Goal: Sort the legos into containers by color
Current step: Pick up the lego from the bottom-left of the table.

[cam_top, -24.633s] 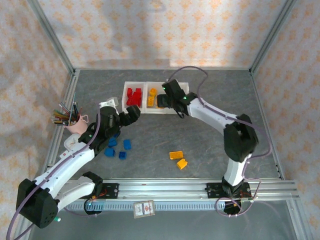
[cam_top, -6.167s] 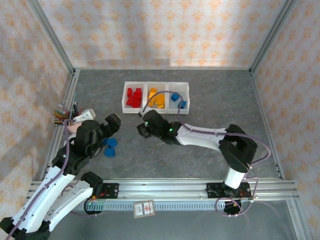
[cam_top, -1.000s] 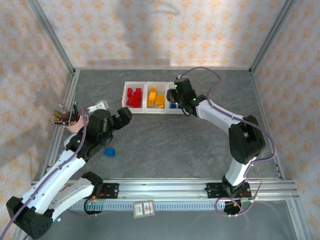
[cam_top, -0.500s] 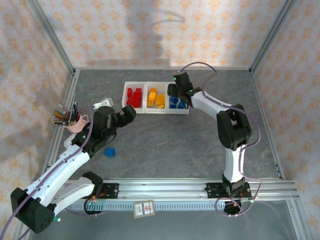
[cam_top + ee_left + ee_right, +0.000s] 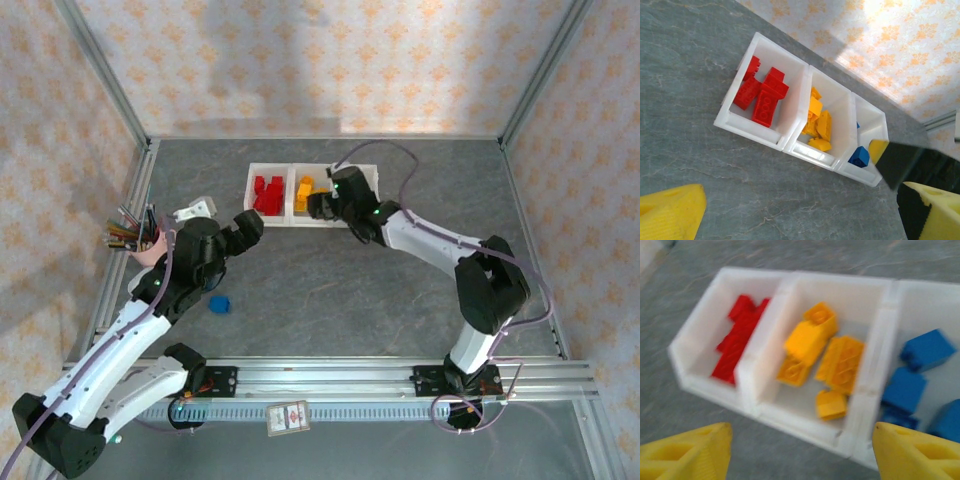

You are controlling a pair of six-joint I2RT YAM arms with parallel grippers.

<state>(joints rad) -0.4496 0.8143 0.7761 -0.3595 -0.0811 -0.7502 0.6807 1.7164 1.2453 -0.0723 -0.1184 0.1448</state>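
From above, the containers (image 5: 272, 168) are sitting far back on the tabletop (image 5: 400, 290), holding red legos (image 5: 266, 193) and orange legos (image 5: 303, 193), while two blue legos are lying near the left arm. The left wrist camera is showing blue legos (image 5: 859, 156) in the third bin, and the left hand (image 5: 800, 212) is gaping wide, holding nothing. The right wrist camera is showing the right hand (image 5: 800, 450) gaping wide and empty too, hanging just before the bins.

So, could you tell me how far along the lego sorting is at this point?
Nearly done. In the containers, red legos sit in one end bin, orange-yellow legos in the middle, blue legos in the other end. The left gripper and right gripper hold nothing. Two blue bricks lie unsorted on the table.
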